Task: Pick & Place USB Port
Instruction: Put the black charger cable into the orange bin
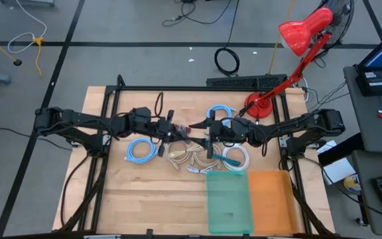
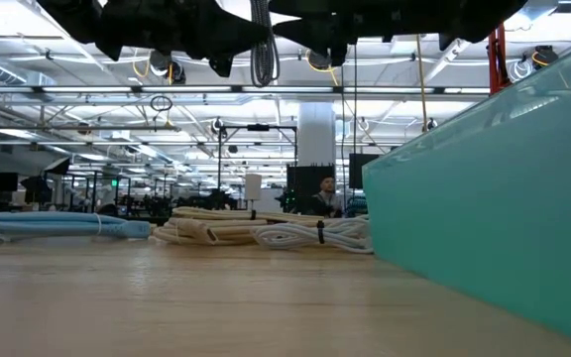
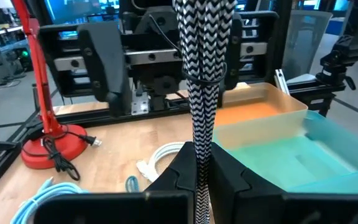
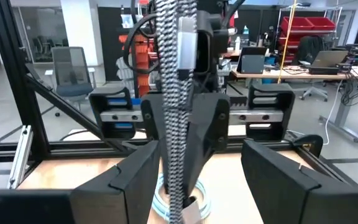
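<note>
A black-and-white braided USB cable (image 3: 204, 56), bundled with a tie, hangs in the air over the table's middle (image 1: 192, 126). My left gripper (image 3: 202, 158) is shut on it, reaching in level from the left (image 1: 180, 130). In the right wrist view a silver plug (image 4: 187, 40) shows on the bundle. My right gripper (image 4: 201, 158) faces it from the right (image 1: 208, 130), open, with one finger on either side of the bundle and not touching it. In the low view a loop of the cable (image 2: 264, 58) hangs below the arms. My left gripper pinches the bundled cable at about its middle (image 3: 202, 140) between its two fingers. The fingers (image 4: 213, 124) come in level from the table's left and lie across the bundle. The bundle stands roughly upright in the hold, lifted clear of the table.
Coiled cables lie on the table below: light blue (image 1: 140, 150), cream (image 1: 183, 157), white (image 1: 239, 157) and blue (image 1: 221, 111). A teal bin (image 1: 229, 199) and an orange bin (image 1: 270, 196) stand at the near edge. A red desk lamp (image 1: 260, 106) stands at the far right.
</note>
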Robot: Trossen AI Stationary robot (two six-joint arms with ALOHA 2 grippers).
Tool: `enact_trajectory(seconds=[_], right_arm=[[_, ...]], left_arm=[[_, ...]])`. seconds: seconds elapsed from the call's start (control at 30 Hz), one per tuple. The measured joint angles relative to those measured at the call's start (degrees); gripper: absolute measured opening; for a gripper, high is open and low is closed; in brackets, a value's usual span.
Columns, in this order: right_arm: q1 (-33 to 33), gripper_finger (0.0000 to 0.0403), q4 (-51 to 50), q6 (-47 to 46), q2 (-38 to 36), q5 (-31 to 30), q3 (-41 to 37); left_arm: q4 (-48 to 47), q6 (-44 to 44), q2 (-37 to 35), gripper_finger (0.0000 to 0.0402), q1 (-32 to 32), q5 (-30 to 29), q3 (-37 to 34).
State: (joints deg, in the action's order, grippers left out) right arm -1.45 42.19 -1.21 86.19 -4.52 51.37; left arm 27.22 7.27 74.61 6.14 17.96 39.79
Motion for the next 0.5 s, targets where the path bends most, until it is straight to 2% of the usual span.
enact_trajectory(seconds=[0.37,0.5], right_arm=[[0.0,0.0217,4.6,-1.1,3.7,0.3,0.1],[-0.2,0.0216,5.5,-2.1,3.6,3.4,0.4]], left_arm=[[0.2,0.4,0.0,0.0013,-0.3,-0.5,-0.1],[0.0,0.8,0.0,0.0013,-0.3,-0.5,-0.1]])
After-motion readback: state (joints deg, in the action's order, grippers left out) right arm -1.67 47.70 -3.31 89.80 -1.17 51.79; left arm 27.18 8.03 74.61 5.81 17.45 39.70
